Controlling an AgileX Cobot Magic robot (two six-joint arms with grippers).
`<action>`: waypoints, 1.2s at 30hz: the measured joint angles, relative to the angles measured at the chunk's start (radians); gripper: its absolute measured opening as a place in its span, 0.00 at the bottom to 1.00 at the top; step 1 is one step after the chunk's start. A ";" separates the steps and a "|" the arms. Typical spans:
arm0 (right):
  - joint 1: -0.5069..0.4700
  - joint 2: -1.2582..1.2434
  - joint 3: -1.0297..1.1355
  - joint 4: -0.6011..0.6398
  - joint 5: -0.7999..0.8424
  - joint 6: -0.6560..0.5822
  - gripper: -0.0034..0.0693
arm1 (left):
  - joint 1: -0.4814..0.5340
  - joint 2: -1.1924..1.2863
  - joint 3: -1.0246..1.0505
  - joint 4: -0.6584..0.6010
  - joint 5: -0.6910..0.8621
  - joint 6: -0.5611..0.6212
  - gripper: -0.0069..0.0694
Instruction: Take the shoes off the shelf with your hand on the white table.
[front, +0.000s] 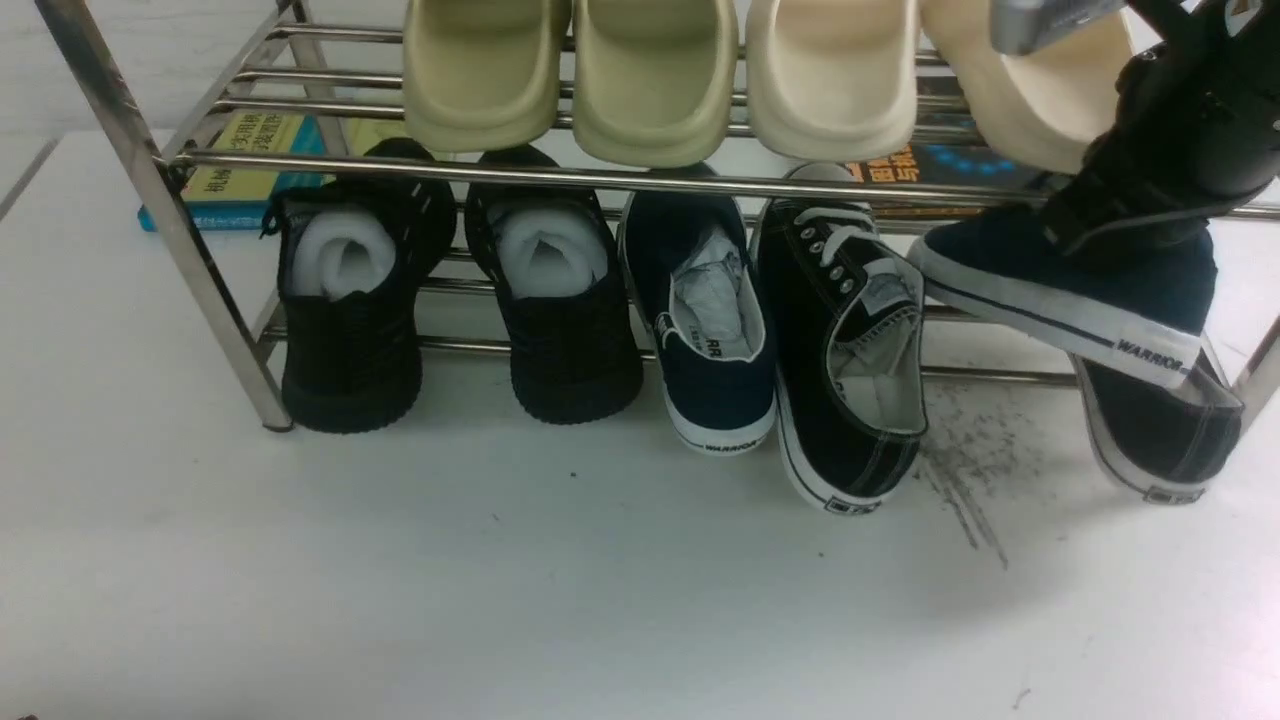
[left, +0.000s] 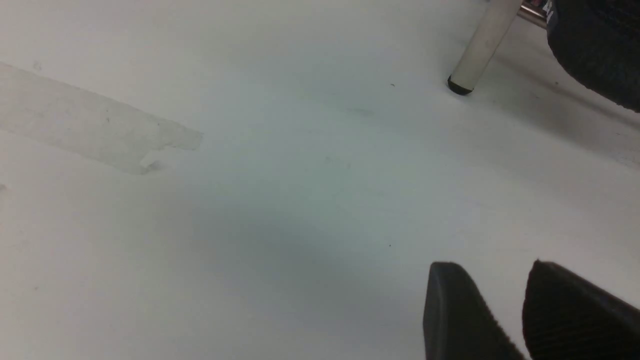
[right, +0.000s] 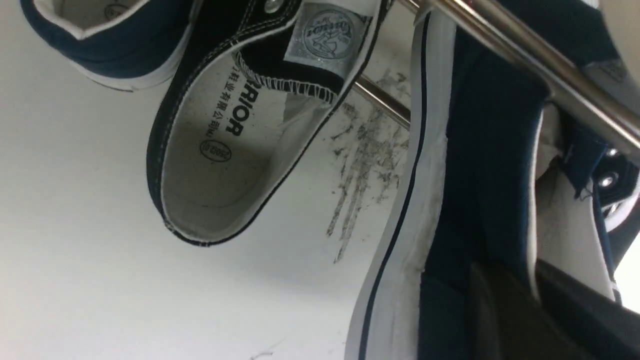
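One navy slip-on shoe (front: 1060, 290) hangs tilted above the shelf's lower tier at the right, its "WARRIOR" heel nearest me. My right gripper (front: 1115, 235) is shut on it. In the right wrist view the right gripper (right: 532, 300) pinches the collar of the held shoe (right: 480, 165) under a steel rod (right: 525, 55). The other navy shoe (front: 712, 370), stuffed with paper, stands on the lower tier of the shelf (front: 600, 178). My left gripper (left: 492, 267) is open over the bare white table (left: 250, 225), holding nothing.
Two black knit shoes (front: 350, 320) (front: 560, 310) stand at the left of the lower tier. Black lace-up sneakers (front: 850, 380) (front: 1160, 430) flank the held shoe. Beige slippers (front: 650, 70) fill the top tier. Books (front: 240, 170) lie behind. Scuff streaks (front: 960, 480) mark the table. A shelf leg (left: 480, 47) stands ahead of the left gripper.
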 joint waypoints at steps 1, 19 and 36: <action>0.000 0.017 0.000 -0.021 -0.013 -0.001 0.10 | 0.000 0.000 0.000 0.000 0.000 0.000 0.40; -0.002 0.179 -0.146 -0.068 -0.004 -0.001 0.10 | 0.000 0.000 0.000 0.000 0.000 0.000 0.40; -0.009 0.085 -0.177 0.040 0.047 -0.034 0.10 | 0.000 0.000 0.000 0.000 0.000 0.000 0.40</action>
